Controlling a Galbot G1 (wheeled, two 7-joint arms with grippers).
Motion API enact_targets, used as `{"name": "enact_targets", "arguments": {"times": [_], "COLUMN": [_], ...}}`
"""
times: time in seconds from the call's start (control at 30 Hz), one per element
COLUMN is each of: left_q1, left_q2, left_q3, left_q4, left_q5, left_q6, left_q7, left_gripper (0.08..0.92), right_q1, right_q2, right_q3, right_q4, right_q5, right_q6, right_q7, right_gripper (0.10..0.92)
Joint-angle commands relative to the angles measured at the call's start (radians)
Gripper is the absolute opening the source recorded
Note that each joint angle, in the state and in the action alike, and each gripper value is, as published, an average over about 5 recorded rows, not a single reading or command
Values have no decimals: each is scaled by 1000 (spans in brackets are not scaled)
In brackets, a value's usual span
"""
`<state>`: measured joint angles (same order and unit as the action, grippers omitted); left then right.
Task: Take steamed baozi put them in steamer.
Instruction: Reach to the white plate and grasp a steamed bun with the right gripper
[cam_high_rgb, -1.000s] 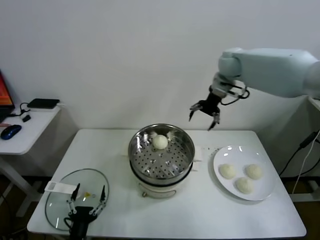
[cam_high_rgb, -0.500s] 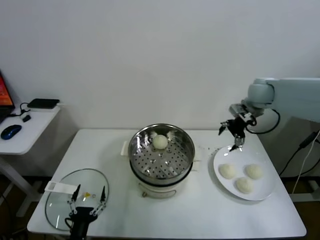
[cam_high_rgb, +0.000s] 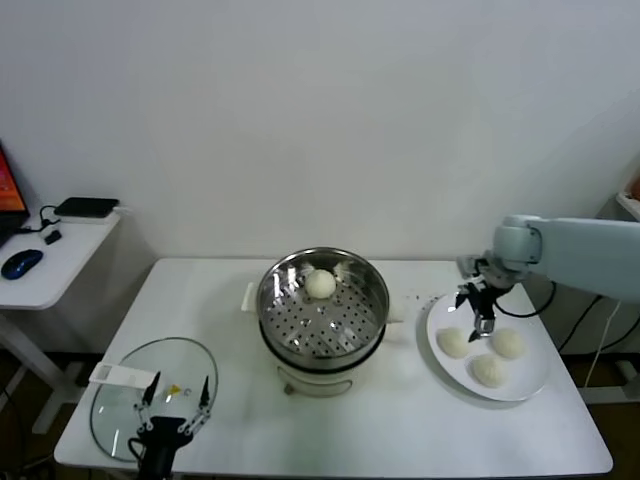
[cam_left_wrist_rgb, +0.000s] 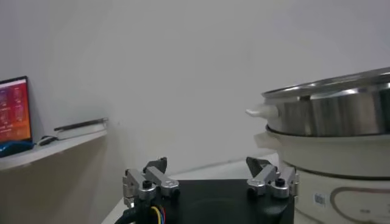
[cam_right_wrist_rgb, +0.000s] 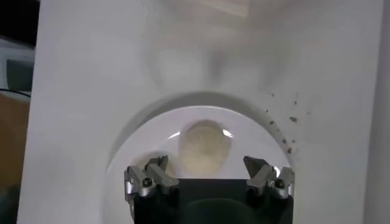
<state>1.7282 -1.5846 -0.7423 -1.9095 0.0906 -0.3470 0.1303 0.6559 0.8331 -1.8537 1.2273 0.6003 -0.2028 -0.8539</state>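
Observation:
The steamer (cam_high_rgb: 323, 310) stands mid-table, a shiny perforated basket on a cream base, with one baozi (cam_high_rgb: 320, 284) at its back. Three more steamed baozi (cam_high_rgb: 453, 343) (cam_high_rgb: 508, 343) (cam_high_rgb: 489, 371) lie on the white plate (cam_high_rgb: 530, 368) to its right. My right gripper (cam_high_rgb: 478, 310) hangs open just over the plate's back part. In the right wrist view a baozi (cam_right_wrist_rgb: 205, 145) lies ahead of and between the open fingers (cam_right_wrist_rgb: 157, 168), untouched. My left gripper (cam_high_rgb: 177, 405) is parked open at the table's front left, and the left wrist view shows the steamer (cam_left_wrist_rgb: 332, 112) side-on.
A round glass lid (cam_high_rgb: 120, 400) with a white tag lies flat at the front left, under the left gripper. A low side table (cam_high_rgb: 50, 265) with a mouse and a dark device stands beyond the table's left edge. A wall is close behind.
The right arm has swung from above the steamer's back right over to the plate and dropped low over it, jaws open throughout. The left arm and the baozi have not moved.

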Motion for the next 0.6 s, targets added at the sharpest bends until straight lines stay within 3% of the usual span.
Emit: {"name": "enact_targets", "arguments": {"times": [0.03,0.6], "left_q1": [-1,-8], "left_q2": [6,5], "left_q3": [-4,-4], "left_q4": [9,15], "left_q5": [2,3], "left_q6": [-2,-2], "left_q7": [0,0], "left_gripper": [823,823], "right_q1": [-180,-215], "right_q2": [-4,18], "right_q3": [133,183], "right_q4": [-80,-142], "right_q5": [-55,-93], "right_q6": [-54,-36], "right_q7": [24,11], "right_gripper": [823,823]}}
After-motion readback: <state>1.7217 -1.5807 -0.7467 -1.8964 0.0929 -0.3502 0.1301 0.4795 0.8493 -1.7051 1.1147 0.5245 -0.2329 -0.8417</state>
